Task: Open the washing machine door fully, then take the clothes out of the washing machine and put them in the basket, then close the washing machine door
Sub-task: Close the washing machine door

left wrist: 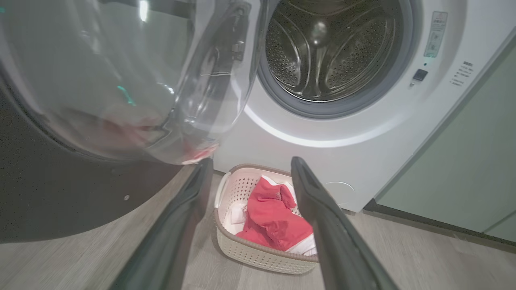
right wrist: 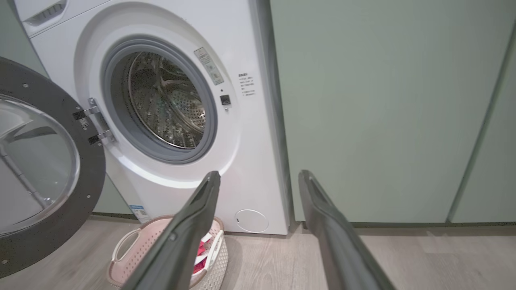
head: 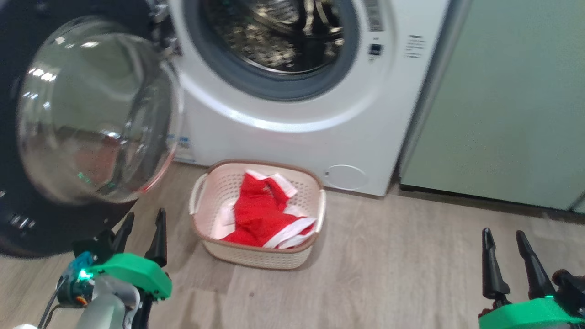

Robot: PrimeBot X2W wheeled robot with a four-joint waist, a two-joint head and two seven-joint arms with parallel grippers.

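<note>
The left gripper (head: pixel 144 223) has its two fingers apart and holds nothing. The right gripper (head: pixel 503 234) is also spread and empty, and both are over the wooden floor (head: pixel 402 265). From the left gripper, the basket (head: pixel 256 259) stands at about two o'clock, with the red clothes (head: pixel 258 212) inside it. The washing machine door (head: pixel 91 114) is swung open at eleven o'clock. The washing machine (head: pixel 329 137) stands just behind the basket, its steel drum (head: pixel 283 36) uncovered.

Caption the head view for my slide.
Clothes in the basket before the washing machine, door open; left end effector and right end effector open.
</note>
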